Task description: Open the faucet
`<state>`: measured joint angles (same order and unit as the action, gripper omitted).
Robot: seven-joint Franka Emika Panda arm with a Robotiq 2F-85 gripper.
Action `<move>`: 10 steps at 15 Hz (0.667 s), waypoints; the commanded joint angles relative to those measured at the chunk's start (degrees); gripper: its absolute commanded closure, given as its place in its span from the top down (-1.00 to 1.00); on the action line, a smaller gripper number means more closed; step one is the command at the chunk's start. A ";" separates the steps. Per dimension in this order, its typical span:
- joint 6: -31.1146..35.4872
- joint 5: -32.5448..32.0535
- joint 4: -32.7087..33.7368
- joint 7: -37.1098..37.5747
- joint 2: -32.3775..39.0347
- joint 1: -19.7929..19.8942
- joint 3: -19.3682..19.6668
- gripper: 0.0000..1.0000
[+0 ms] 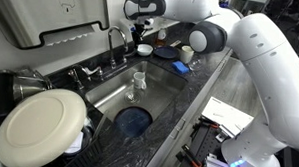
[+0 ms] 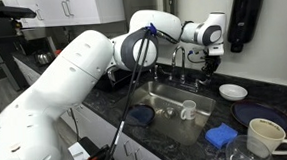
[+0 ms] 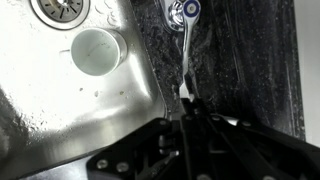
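The chrome gooseneck faucet point(image 1: 116, 42) stands behind the steel sink point(image 1: 164, 89) and shows in both exterior views point(image 2: 178, 58). In the wrist view a long chrome lever handle point(image 3: 186, 55) with a blue cap runs from its base on the dark counter toward my fingers. My gripper point(image 3: 188, 100) is shut, with its fingertips right at the lever's free end. I cannot tell whether the tip is pinched between them. In both exterior views the gripper point(image 1: 139, 35) point(image 2: 215, 64) hangs just beside the faucet, over the counter behind the sink.
A white cup point(image 3: 97, 50) stands in the sink near the drain point(image 3: 60, 8), with a blue plate point(image 1: 134, 120) at the near end. A white plate point(image 1: 40, 125) rests in a rack. A sponge point(image 2: 221, 135), a mug point(image 2: 267, 136) and a bowl point(image 2: 233, 91) sit on the counter.
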<state>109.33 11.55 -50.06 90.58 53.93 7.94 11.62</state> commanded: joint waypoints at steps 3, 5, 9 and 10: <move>2.21 0.03 -13.17 -4.89 -5.99 -0.87 -0.87 -0.96; 3.68 -0.01 -16.45 -4.83 -7.86 -1.12 -0.85 -0.96; 5.39 0.25 -22.49 -4.46 -11.57 -1.53 -1.20 -0.96; 6.07 0.26 -23.85 -4.41 -12.52 -1.70 -1.28 -0.96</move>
<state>116.40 11.62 -62.57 88.74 46.93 7.07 11.06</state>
